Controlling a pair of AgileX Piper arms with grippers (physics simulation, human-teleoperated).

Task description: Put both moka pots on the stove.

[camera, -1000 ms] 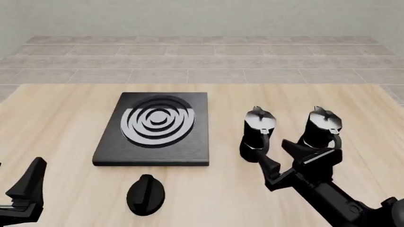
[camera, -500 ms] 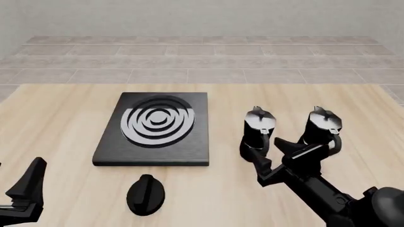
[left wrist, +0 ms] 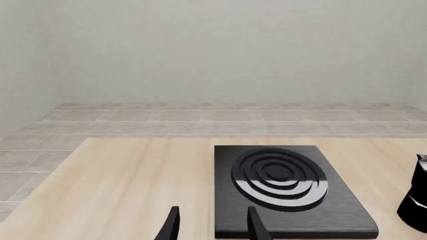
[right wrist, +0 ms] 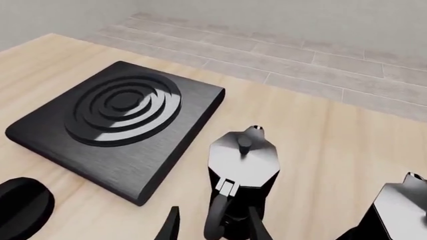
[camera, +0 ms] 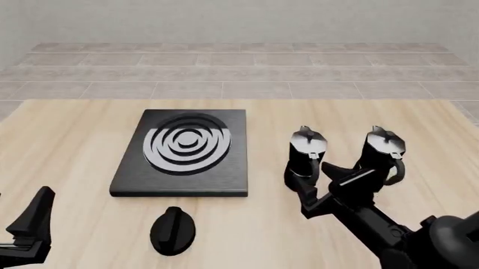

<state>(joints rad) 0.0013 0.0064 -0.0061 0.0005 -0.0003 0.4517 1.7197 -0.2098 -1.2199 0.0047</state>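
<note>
Both moka pots are seen right of centre on the worktop [camera: 75, 129], the left pot [camera: 305, 157] and right pot [camera: 382, 155], beside the stove [camera: 183, 152]. The right pincer [camera: 323, 182] is spread open at the left pot's handle; the left pincer [camera: 30, 224], lower left, is open.

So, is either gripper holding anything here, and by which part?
Nothing is held. The right gripper is open near the nearer glossy black moka pot's handle; the left gripper is open.

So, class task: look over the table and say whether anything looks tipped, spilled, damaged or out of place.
Nothing stands out. Both moka pots stand upright, side by side on the table, lids closed, to the right of the stove. The stove lies flat and holds nothing. The oval knob lies loose on the table in front of it.
</note>
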